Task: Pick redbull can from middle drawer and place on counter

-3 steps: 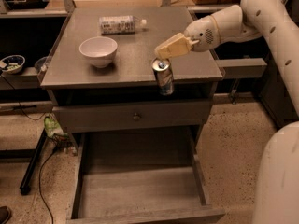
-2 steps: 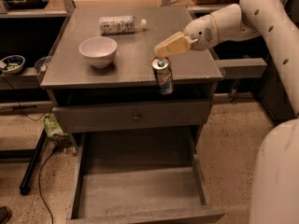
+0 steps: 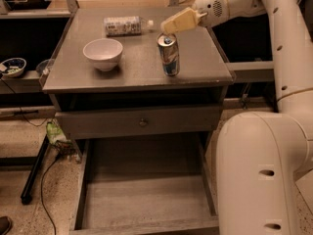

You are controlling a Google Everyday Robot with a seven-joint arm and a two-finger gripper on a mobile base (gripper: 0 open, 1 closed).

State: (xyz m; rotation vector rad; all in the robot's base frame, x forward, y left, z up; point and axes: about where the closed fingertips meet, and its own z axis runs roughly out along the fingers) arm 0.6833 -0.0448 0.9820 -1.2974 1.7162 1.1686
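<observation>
Fingers (image 3: 178, 21) of the gripper (image 3: 165, 31) are pinching the top of the redbull can (image 3: 168, 58), seemingly closed on its rim, though this side-on angle is hiding the gap. A second ago the can was hanging in front of the cabinet's edge. Now the arm is holding it farther back over the counter (image 3: 142, 67), right of the white bowl (image 3: 102, 53). Whether its base is touching the top, I cannot tell. The middle drawer (image 3: 146, 199) is standing open below, so the pick looks done, with only setting down and release remaining.
</observation>
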